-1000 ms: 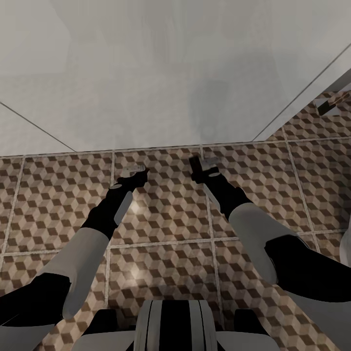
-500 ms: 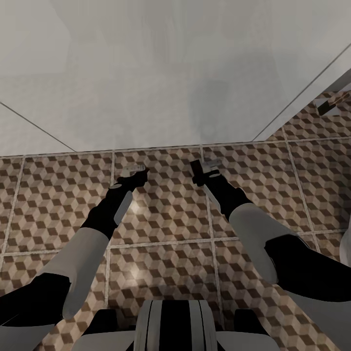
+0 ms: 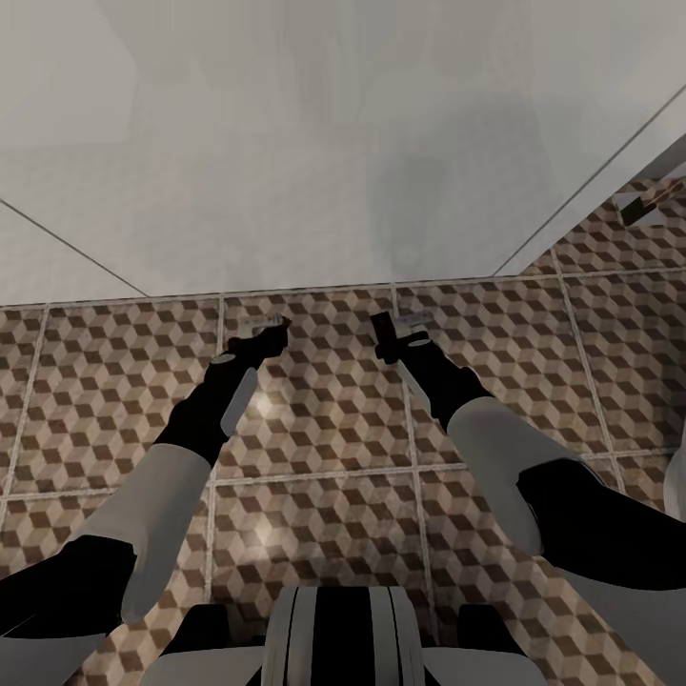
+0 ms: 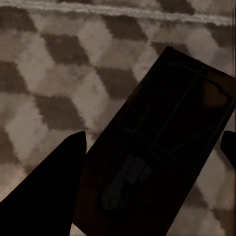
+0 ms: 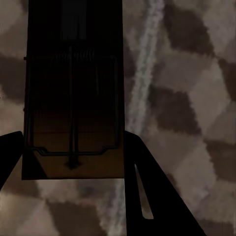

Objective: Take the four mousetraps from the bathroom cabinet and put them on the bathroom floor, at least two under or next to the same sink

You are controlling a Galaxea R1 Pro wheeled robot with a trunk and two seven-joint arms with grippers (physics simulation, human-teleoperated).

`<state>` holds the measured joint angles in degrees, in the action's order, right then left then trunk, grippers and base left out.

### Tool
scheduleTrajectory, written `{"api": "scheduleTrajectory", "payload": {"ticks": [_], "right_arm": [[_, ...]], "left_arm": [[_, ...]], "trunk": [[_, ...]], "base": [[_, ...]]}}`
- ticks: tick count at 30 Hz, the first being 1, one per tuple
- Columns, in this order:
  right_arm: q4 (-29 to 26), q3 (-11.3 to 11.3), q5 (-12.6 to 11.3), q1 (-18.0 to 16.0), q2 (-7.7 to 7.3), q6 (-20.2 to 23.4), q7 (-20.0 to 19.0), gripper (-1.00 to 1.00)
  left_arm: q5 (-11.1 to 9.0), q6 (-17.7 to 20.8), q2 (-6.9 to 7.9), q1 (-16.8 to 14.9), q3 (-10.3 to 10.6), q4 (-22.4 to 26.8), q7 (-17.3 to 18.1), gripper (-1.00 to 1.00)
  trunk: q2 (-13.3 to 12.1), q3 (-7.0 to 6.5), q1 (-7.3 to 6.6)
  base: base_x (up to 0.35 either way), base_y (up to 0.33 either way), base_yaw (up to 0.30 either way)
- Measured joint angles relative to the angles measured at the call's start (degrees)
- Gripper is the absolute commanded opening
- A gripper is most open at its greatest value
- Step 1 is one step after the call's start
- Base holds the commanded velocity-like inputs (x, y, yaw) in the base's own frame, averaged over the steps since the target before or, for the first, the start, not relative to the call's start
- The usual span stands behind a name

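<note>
Release under way: my left gripper (image 3: 267, 327) has edged forward, jaws wide round one mousetrap (image 4: 162, 142) above the bathroom floor (image 3: 324, 429); right gripper (image 3: 398, 329) grips another mousetrap (image 5: 73, 98).

Both arms are built of smooth white shells alternating with black joint sections: white upper forearms, black wrists behind the jaws. The left gripper (image 3: 262, 333) and right gripper (image 3: 395, 329) are black with pale grey parts. The trunk is white with black stripes.

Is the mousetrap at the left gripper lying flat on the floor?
Cannot tell. The mousetrap shows between the left gripper's fingers above the bathroom floor, but contact is not visible.
</note>
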<state>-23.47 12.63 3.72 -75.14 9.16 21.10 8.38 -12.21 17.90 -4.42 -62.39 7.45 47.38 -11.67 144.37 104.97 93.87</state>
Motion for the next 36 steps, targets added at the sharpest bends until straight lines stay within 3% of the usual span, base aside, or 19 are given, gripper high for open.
{"api": "scheduleTrajectory", "payload": {"ticks": [9, 36], "right_arm": [[-0.57, 0.01, 0.00, 0.01, 0.00, 0.16, -0.13, -1.00], [-0.56, 0.09, 0.00, 0.01, 0.00, 0.18, -0.14, -1.00]], "left_arm": [[-0.02, 0.24, 0.07, 0.00, 0.16, 2.90, -0.12, -1.00], [-0.03, 0.26, 0.08, 0.06, 0.18, 3.07, -0.12, -1.00]], "trunk": [[0.00, 0.00, 0.00], [0.00, 0.00, -0.01]], "base": [[0.000, 0.000, 0.000], [0.016, 0.000, 0.000]]}}
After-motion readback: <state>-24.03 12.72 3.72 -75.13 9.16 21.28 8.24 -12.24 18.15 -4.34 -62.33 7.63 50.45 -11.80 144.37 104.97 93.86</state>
